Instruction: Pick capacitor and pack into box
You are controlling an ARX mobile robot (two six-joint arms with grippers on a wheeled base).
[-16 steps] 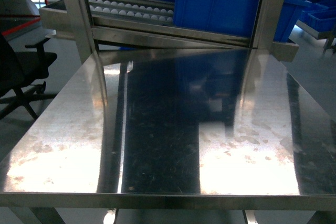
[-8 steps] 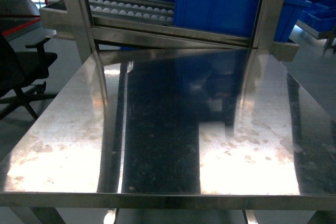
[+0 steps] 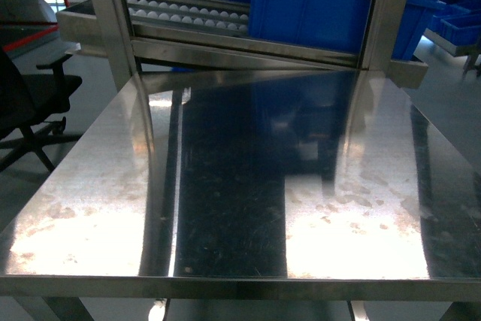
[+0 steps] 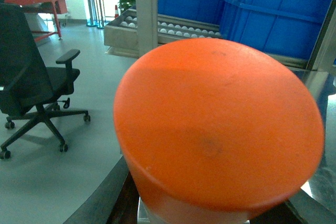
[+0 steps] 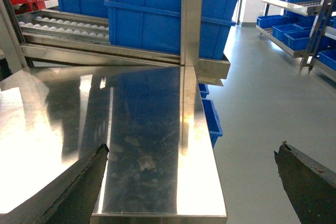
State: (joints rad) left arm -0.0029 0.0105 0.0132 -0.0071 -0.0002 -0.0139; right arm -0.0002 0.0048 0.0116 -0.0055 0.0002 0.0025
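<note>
The right gripper (image 5: 191, 182) gapes wide over the steel table (image 3: 225, 186), holding nothing, an orange capacitor (image 4: 220, 129) blocks the left wrist view so its jaws cannot be told, blue bins (image 3: 316, 5) stand at twelve o'clock, and no box shows.

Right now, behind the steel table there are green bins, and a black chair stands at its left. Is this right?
Not quite. The bins behind the table are blue, not green, as the head view shows. The black chair does stand at its left.
</note>
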